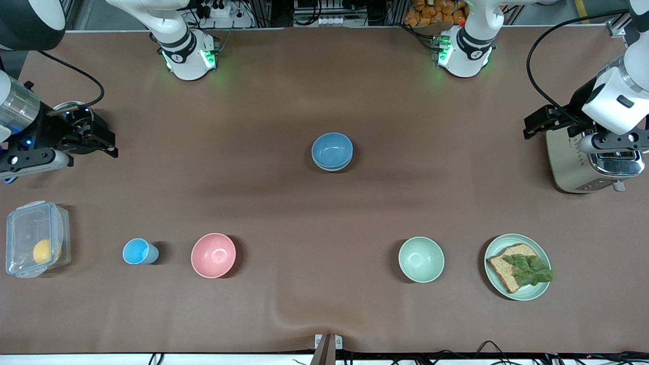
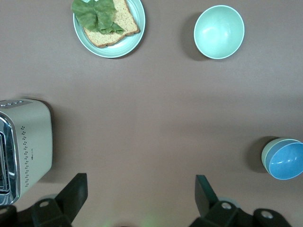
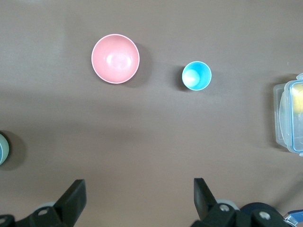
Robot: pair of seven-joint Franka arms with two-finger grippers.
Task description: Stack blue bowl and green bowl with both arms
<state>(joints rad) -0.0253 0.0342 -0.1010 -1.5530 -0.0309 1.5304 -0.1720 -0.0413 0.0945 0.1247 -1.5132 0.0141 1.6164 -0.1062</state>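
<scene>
The blue bowl (image 1: 332,149) sits nested in the green bowl (image 1: 332,169) in the middle of the table; only the green bowl's rim shows under it. The left wrist view shows the blue bowl (image 2: 286,161) inside the green bowl (image 2: 267,153). The right wrist view shows only an edge of the green bowl (image 3: 4,142). My left gripper (image 1: 535,126) is open and empty, up beside the toaster (image 1: 573,162); it also shows in the left wrist view (image 2: 141,194). My right gripper (image 1: 104,144) is open and empty at the right arm's end of the table; it also shows in the right wrist view (image 3: 139,196).
Nearer the front camera lie a clear lidded box (image 1: 35,238), a light-blue cup (image 1: 138,251), a pink bowl (image 1: 213,255), a mint-green bowl (image 1: 421,259) and a green plate (image 1: 542,291) with bread and lettuce. The wrist views show the toaster (image 2: 33,142), the mint-green bowl (image 2: 218,31) and the pink bowl (image 3: 115,58).
</scene>
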